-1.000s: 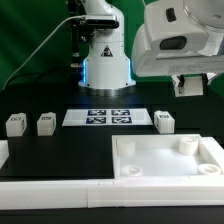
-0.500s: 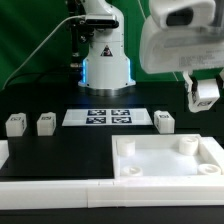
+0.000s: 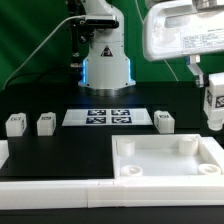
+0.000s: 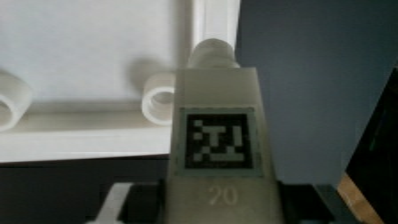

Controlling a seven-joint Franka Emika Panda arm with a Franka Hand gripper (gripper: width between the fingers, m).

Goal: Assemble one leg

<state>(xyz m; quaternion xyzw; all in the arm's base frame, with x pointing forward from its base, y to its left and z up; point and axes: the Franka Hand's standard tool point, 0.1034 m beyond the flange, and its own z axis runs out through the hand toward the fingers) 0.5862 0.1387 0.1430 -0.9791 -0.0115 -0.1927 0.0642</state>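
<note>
White plastic leg (image 3: 214,101) pinched in the jaws, lifted clear of the black tabletop (image 3: 60,150).
Exterior view: the jaws hold the leg upright in the air at that view's right edge, near the far right corner of the white tray-like panel (image 3: 170,165) and apart from it. A second leg (image 3: 14,123) and a third leg (image 3: 45,123) lie on the tabletop at the view's left of the marker board (image 3: 110,117), and a fourth leg (image 3: 165,120) lies just to its right. Wrist view: the held leg (image 4: 217,110) fills the middle, tagged face toward the camera, gripped at its near end. The panel (image 4: 71,130) and a round socket (image 4: 155,101) lie behind it.
</note>
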